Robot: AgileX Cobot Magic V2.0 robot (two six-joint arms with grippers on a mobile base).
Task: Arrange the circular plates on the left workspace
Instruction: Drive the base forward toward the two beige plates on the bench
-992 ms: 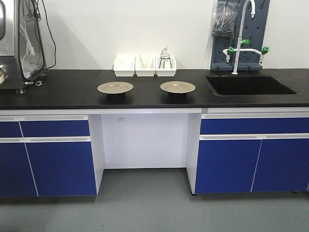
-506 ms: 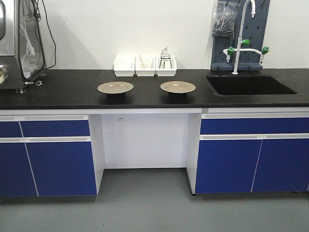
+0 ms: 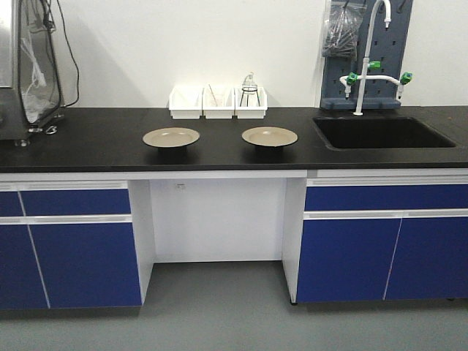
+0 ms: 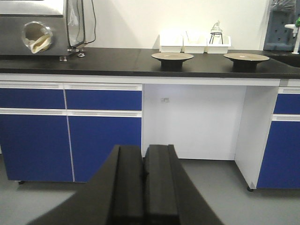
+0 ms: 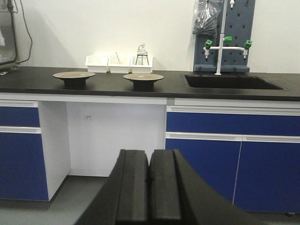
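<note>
While left hand (image 4: 143, 183) and right hand (image 5: 149, 187) are closed, empty, the circular plates (image 3: 171, 137) look rigid, slick, breakable. Probably best gripped at an overhanging rim.

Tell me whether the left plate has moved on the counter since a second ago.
No. The left plate sits as before, in front of the leftmost white bin and level with the right plate; the whole view shifted slightly, not the plate.

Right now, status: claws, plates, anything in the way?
Left claw shut, right claw shut, both empty, short of the black countertop. Left plate and right plate sit on it, apart. White bins behind, not touching.
</note>
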